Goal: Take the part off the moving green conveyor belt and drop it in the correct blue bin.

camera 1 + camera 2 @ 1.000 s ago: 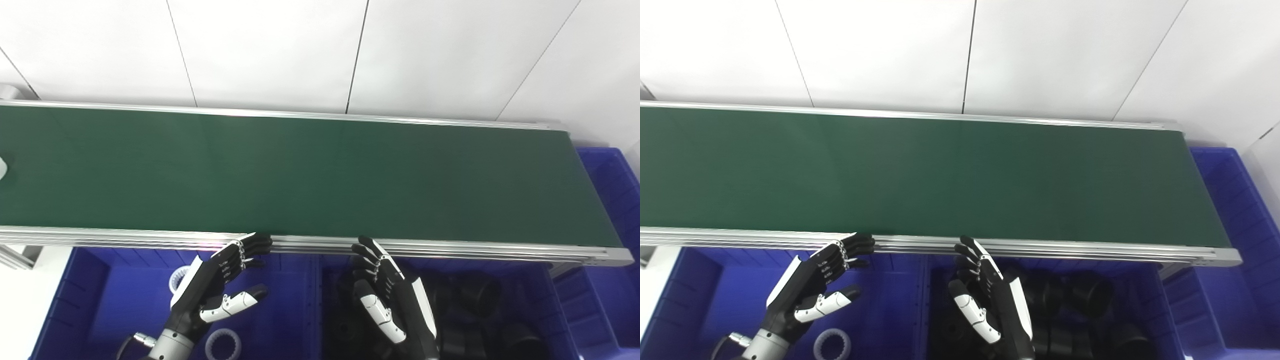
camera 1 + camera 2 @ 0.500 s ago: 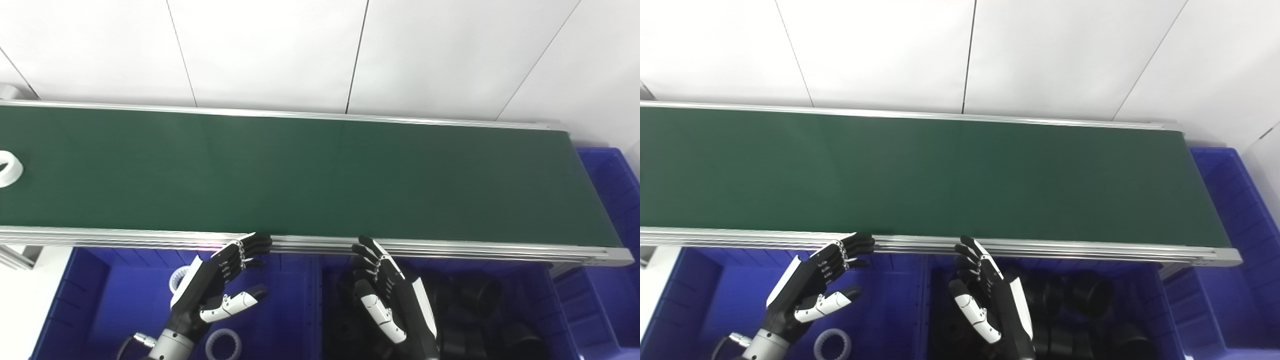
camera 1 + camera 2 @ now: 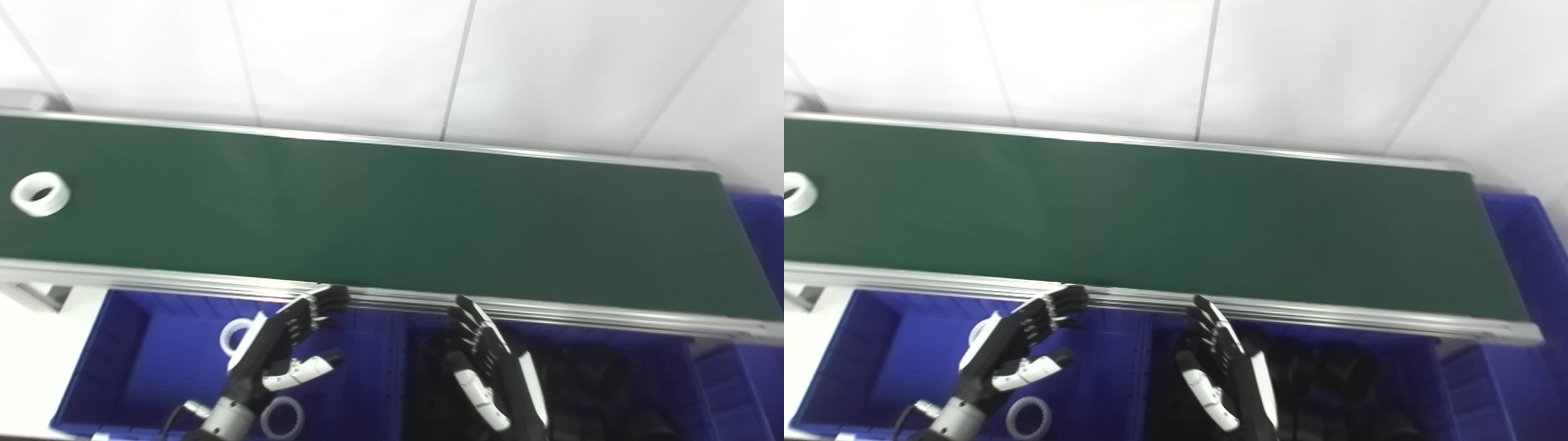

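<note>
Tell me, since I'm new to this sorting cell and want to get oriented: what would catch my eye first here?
The long green conveyor belt spans the whole picture, with a single white ring riding near its far left end. Below its near rail, the left hand and the right hand both hover open over blue bins: the left bin holds white rings, the right bin a pile of black parts.
</note>
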Available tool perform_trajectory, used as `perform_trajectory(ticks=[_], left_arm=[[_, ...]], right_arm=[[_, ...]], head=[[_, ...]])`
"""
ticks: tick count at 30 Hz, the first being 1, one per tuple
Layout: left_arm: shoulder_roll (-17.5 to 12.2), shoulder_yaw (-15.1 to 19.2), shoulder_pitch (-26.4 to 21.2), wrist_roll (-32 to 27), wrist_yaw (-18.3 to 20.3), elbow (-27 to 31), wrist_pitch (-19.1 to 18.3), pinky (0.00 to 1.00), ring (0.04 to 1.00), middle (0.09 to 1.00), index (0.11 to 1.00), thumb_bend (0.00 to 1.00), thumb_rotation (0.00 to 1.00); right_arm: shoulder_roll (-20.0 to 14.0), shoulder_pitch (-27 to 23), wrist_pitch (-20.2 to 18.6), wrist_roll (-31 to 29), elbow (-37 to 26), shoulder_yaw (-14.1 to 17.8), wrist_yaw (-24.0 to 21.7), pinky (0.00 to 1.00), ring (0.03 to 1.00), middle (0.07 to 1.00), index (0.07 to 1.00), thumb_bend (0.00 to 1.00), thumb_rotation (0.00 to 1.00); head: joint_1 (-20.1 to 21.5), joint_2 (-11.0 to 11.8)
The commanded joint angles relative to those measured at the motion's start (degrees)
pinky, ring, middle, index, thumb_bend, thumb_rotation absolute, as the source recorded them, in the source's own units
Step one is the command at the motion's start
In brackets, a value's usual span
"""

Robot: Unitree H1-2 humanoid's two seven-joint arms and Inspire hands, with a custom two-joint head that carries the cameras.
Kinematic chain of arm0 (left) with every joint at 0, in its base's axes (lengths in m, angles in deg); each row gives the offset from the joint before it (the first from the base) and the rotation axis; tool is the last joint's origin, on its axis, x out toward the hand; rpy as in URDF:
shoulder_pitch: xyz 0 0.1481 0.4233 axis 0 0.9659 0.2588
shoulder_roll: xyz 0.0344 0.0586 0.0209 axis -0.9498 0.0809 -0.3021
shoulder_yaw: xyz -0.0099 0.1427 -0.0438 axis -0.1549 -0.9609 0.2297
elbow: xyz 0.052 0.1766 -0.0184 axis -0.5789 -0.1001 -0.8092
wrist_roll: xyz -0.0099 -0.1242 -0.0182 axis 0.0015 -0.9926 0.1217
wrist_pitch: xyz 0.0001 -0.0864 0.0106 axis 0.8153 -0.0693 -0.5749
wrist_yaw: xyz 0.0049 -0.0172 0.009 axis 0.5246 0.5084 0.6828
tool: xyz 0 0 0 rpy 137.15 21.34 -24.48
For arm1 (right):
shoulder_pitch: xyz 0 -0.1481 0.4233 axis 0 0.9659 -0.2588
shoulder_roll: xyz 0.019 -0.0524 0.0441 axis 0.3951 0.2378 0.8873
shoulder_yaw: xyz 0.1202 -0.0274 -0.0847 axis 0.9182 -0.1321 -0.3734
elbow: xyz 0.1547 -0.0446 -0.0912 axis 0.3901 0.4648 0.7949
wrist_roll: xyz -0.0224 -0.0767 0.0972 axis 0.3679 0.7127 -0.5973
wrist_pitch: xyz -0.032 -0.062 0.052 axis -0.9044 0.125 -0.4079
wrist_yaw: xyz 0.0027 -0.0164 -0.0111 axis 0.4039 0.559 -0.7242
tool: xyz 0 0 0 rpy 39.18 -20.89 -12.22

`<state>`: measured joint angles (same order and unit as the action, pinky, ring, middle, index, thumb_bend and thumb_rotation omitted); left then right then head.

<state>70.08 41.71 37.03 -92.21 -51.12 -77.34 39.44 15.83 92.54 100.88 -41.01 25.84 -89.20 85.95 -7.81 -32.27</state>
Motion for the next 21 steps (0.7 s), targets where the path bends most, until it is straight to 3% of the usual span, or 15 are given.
perform_trajectory(ticks=[1, 8, 14, 18, 21], left_arm=[[-0.04, -0.17, -0.48, 0.26, -0.55, 0.11, 3.08, 0.71, 0.79, 0.804, 0.792, 0.83, 0.41], [-0.33, -0.15, -1.01, 1.07, -0.84, 0.03, 3.8, 0.62, 0.707, 0.754, 0.757, 0.85, 0.34], [-1.33, 1.23, -3.63, 1.02, -1.22, 2.46, 1.59, 0.6, 0.681, 0.734, 0.73, 0.88, 0.34], [-1.72, 3.33, -7.17, 0.92, -2.3, 6.06, -0.94, 0.58, 0.657, 0.713, 0.71, 0.9, 0.27], [-1.94, 4.84, -10.15, 1.3, -3.27, 7.89, -1.91, 0.55, 0.633, 0.687, 0.69, 0.87, 0.16]], right_arm=[[-0.09, -0.55, 3.95, -0.43, -0.15, 0.05, 0.35, 0.73, 0.824, 0.865, 0.916, 0.48, 0.76], [0.11, -1.07, 4.34, -0.3, 1.82, 0.13, 0.86, 0.74, 0.829, 0.877, 0.935, 0.43, 0.84], [0.56, -2.0, 4.34, -0.15, 3.21, -0.14, 1.24, 0.74, 0.832, 0.876, 0.936, 0.35, 0.83], [0.82, -2.89, 4.4, -0.24, 4.3, -0.41, 1.79, 0.75, 0.834, 0.874, 0.933, 0.32, 0.8], [0.78, -3.5, 4.4, -0.08, 4.99, -0.62, 2.33, 0.74, 0.836, 0.876, 0.935, 0.3, 0.79]], head=[[-1.2, 1.33], [-2.15, 4.1], [-2.12, 5.19], [-2.48, 5.8], [-2.76, 6.16]])
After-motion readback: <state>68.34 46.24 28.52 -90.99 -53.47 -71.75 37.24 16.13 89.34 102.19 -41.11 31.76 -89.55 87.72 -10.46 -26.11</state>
